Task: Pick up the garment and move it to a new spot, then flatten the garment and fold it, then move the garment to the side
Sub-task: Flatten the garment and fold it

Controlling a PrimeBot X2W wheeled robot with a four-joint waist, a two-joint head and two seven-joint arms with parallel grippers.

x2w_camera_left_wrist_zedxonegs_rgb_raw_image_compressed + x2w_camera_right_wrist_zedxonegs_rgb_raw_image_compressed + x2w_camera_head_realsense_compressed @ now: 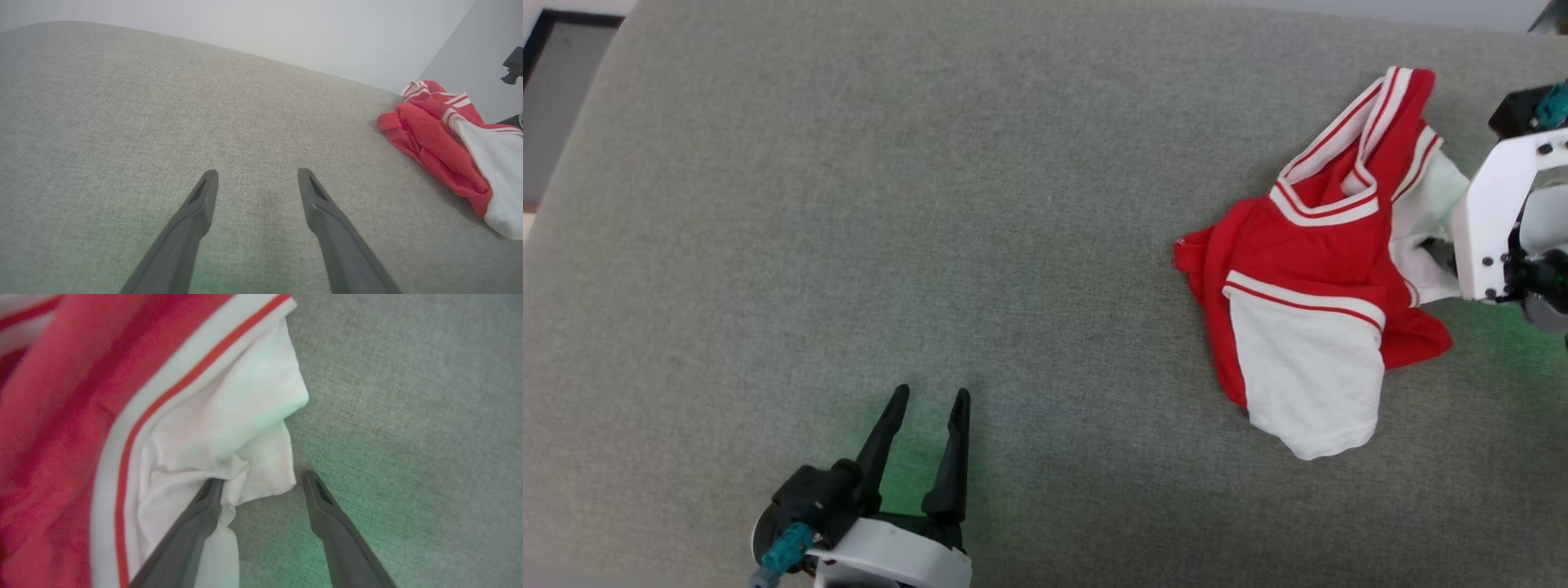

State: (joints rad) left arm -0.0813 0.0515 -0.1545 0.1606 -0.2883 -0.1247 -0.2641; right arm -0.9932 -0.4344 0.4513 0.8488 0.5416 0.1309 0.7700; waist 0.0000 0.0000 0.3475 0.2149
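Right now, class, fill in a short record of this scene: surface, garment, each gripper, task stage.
surface: grey cloth surface
item: garment, red with white sleeves, crumpled at the right
left side: left gripper open, apart from garment
right side: right gripper open, white sleeve edge between its fingers
stage: garment not yet flattened

The bench (849, 204) is covered in grey-green woven cloth, and its corner at 11 o'clock is rounded. The garment (1307, 269) lies crumpled on it at 3 o'clock, red body bunched, one white sleeve spread flat toward 6 o'clock.
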